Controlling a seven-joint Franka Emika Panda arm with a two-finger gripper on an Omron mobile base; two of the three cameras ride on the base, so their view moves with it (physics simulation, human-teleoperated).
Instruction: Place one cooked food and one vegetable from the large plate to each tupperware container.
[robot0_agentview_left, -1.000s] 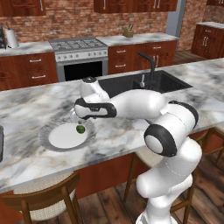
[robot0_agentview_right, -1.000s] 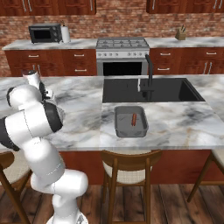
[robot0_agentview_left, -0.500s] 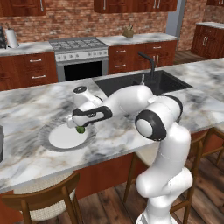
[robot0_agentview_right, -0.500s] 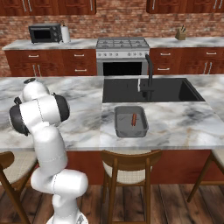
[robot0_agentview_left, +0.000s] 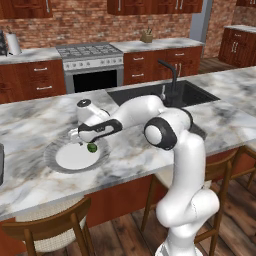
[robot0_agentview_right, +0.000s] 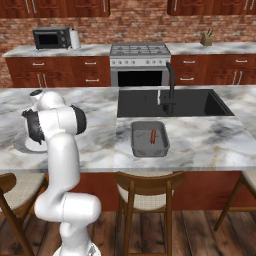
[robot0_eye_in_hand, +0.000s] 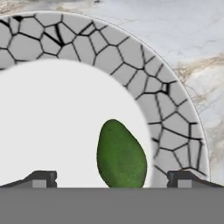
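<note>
Marble counter (robot0_agentview_left: 30, 125) spans the left base view, where the gripper (robot0_agentview_left: 86, 141) hangs over the plate (robot0_agentview_left: 56, 150) at left, above a green vegetable (robot0_agentview_left: 92, 147). Right base view: a sausage (robot0_agentview_right: 152, 136) lies in the tub (robot0_agentview_right: 149, 149) at centre. Hand view: fingertips (robot0_eye_in_hand: 42, 178) spread wide around the vegetable (robot0_eye_in_hand: 121, 154).

Arm (robot0_agentview_right: 52, 130) leaves most of large plate (robot0_agentview_right: 20, 145) in view; second tub barely seen

The marble counter (robot0_agentview_left: 130, 155) carries the large plate (robot0_agentview_left: 56, 161) left of the sink (robot0_agentview_right: 172, 102), a tupperware container (robot0_agentview_right: 149, 139) just before it.
</note>
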